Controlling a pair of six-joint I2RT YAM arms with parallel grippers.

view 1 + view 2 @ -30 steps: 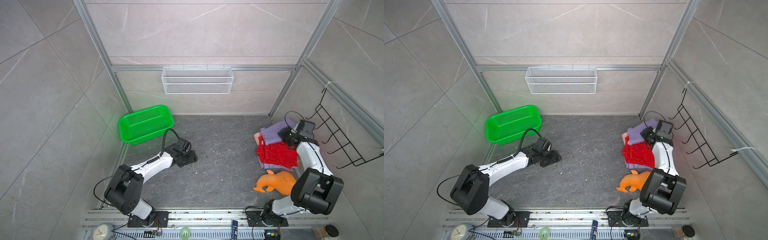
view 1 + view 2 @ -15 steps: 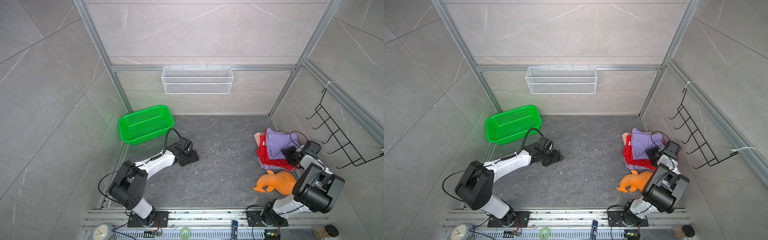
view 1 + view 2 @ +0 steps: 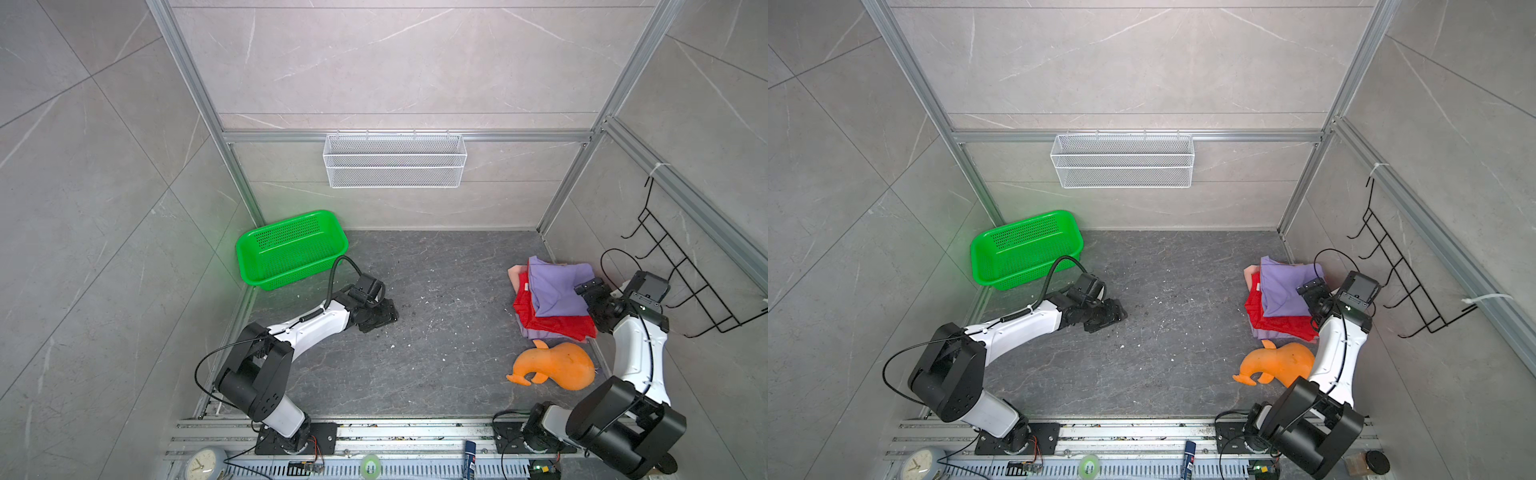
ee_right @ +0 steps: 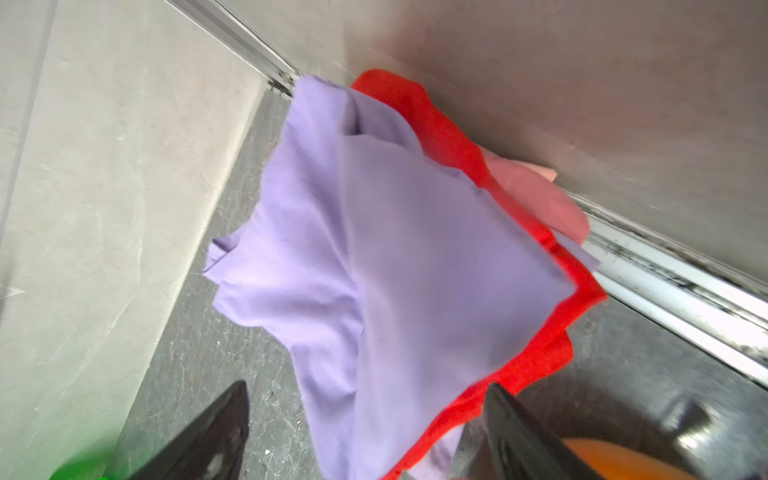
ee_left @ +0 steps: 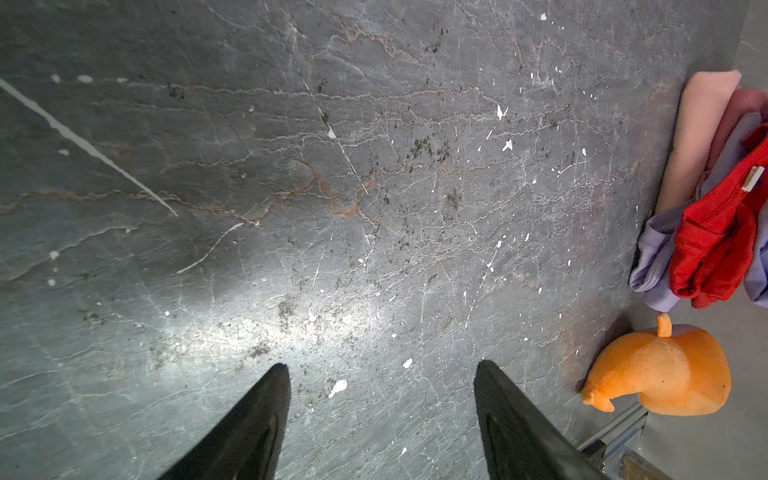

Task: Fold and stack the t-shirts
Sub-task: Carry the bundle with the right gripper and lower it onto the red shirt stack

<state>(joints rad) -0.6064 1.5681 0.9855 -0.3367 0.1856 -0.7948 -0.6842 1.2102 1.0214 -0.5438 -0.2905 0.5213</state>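
The right gripper (image 4: 368,388) has its two fingers spread wide with nothing clamped between them. In both top views it sits at the right-hand edge of the t-shirts (image 3: 552,305), over the top layer; whether it touches the cloth cannot be told. The left gripper (image 5: 382,368) is also spread and empty. It is low over the bare dark tabletop (image 3: 436,332) on the left, well apart from the clothes.

Nearest to the arm bases on the right lies one orange plush toy (image 3: 557,370), just in front of the pile.

Behind the toy, against the right wall, is a single stack showing four layers:
- One lavender t-shirt (image 3: 557,291) is on top, loosely folded, with a sleeve sticking out toward the back.
- One red t-shirt (image 3: 557,326) is under it, showing along the near edge.
- A second lavender t-shirt (image 3: 530,333) peeks out beneath the red.
- One pink t-shirt (image 3: 516,276) shows at the far left corner.

No print is visible on any of them.

Farther back on the left, one green basket (image 3: 291,262) leans against the corner. One white wire basket (image 3: 395,162) hangs on the back wall.
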